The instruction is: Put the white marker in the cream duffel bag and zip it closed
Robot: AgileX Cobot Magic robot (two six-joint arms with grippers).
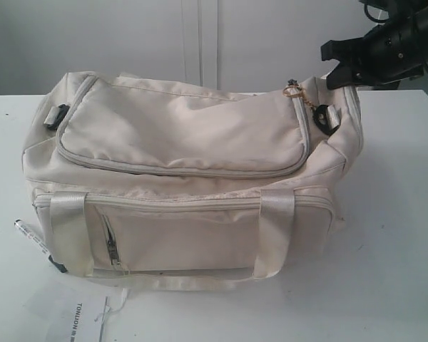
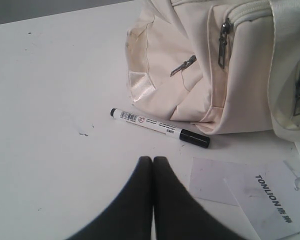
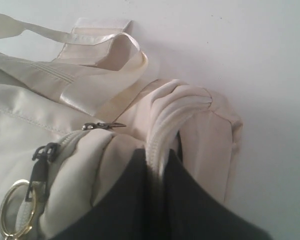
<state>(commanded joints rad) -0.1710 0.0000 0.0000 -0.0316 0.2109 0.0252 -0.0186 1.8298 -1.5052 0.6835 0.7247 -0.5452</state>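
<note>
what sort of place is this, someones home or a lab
Probably a robot lab bench, not a home: a plain white table, a blank white wall behind it, and a black robot arm at the bag.

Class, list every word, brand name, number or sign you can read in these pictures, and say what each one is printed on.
"TONLION": on the white paper sheet lying by the cream duffel bag; the characters after it are too blurred to read.
White marker: a barcode, a small round sign and fine print along the barrel, all too small to read.
Cream duffel bag: no text visible.
</note>
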